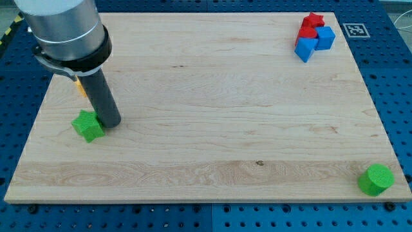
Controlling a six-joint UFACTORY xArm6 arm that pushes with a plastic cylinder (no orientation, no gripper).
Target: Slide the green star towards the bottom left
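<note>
My tip [111,122] against green star [87,125], near board's [212,148] left edge

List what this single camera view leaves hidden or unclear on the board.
- Yellow-orange block, view's left: mostly hidden behind the rod; shape unreadable.
- My tip against the green star: actual contact unclear.
- Red blocks and blue blocks, view's top right: bunched, overlapping; count and shapes uncertain.
- Arm: cut off by the top edge.

Green star [88,125] sits at the board's [212,129] left edge with the rod's tip [111,122] touching its right side. Red and blue blocks [314,36] cluster top right, green cylinder [376,179] bottom right.
</note>
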